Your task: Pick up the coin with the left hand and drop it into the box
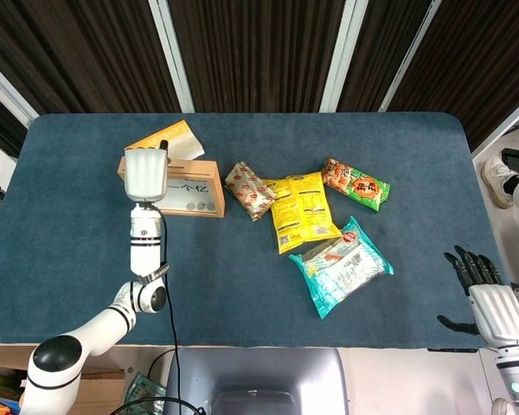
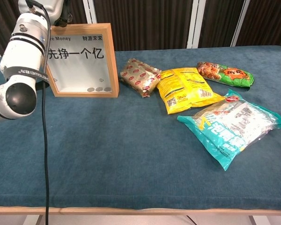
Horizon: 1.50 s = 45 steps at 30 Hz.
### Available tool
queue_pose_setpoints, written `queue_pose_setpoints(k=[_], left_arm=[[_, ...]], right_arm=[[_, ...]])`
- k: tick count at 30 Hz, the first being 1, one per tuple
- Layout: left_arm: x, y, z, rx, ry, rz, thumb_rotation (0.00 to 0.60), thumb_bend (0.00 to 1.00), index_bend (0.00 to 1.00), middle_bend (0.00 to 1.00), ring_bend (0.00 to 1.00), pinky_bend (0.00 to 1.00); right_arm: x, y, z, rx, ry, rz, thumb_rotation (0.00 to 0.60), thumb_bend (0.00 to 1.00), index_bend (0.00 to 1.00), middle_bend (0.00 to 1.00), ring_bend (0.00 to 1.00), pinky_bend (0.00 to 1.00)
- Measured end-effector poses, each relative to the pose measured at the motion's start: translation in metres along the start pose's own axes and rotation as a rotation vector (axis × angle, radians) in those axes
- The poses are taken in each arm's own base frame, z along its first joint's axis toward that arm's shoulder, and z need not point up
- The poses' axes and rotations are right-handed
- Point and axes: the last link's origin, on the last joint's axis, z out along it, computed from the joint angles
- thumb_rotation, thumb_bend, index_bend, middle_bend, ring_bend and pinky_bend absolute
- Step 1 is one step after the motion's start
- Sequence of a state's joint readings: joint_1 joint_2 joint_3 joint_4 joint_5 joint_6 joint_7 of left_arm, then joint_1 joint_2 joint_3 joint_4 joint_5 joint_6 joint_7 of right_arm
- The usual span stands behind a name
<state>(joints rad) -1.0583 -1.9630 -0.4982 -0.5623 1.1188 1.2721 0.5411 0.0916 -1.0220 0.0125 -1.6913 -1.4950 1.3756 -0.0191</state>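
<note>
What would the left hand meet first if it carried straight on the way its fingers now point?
Probably nothing on the table, since the left hand points toward the table's far edge and would pass above the orange packet behind the box.

My table [image 1: 242,268] wears a dark blue cloth. Beyond its far edge hang dark brown slatted panels [image 1: 251,52] split by pale posts [image 1: 169,54]. Pale floor [image 1: 502,186] shows at right.

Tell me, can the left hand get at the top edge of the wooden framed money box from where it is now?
Probably yes. The left hand is right over the top of the wooden framed money box, with nothing visible between them. Whether it holds a coin cannot be told.
</note>
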Motion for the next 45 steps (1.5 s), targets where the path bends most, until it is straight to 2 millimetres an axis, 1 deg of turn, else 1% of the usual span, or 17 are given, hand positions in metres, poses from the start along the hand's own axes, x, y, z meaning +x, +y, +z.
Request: queue_pose_setpoints(k=[11, 19, 31, 45], left_arm=[[-0.004, 0.008, 0.000, -0.011, -0.004, -0.007, 0.600, 0.52, 0.62, 1.00, 1.00, 1.00], [-0.004, 0.013, 0.001, -0.022, 0.007, -0.002, 0.600, 0.52, 0.62, 1.00, 1.00, 1.00], [-0.006, 0.007, -0.006, -0.033, 0.019, 0.018, 0.600, 0.52, 0.62, 1.00, 1.00, 1.00], [-0.008, 0.005, -0.012, -0.049, 0.014, 0.024, 0.600, 0.52, 0.61, 1.00, 1.00, 1.00]], right_arm=[[0.002, 0.001, -0.001, -0.003, 0.007, 0.003, 0.600, 0.18, 0.00, 0.00, 0.00, 0.00], [0.002, 0.002, 0.000, -0.005, 0.007, 0.004, 0.600, 0.18, 0.00, 0.00, 0.00, 0.00], [0.001, 0.000, 0.000, 0.001, 0.004, 0.000, 0.600, 0.18, 0.00, 0.00, 0.00, 0.00], [0.002, 0.000, -0.001, 0.000, 0.009, 0.002, 0.600, 0.18, 0.00, 0.00, 0.00, 0.00]])
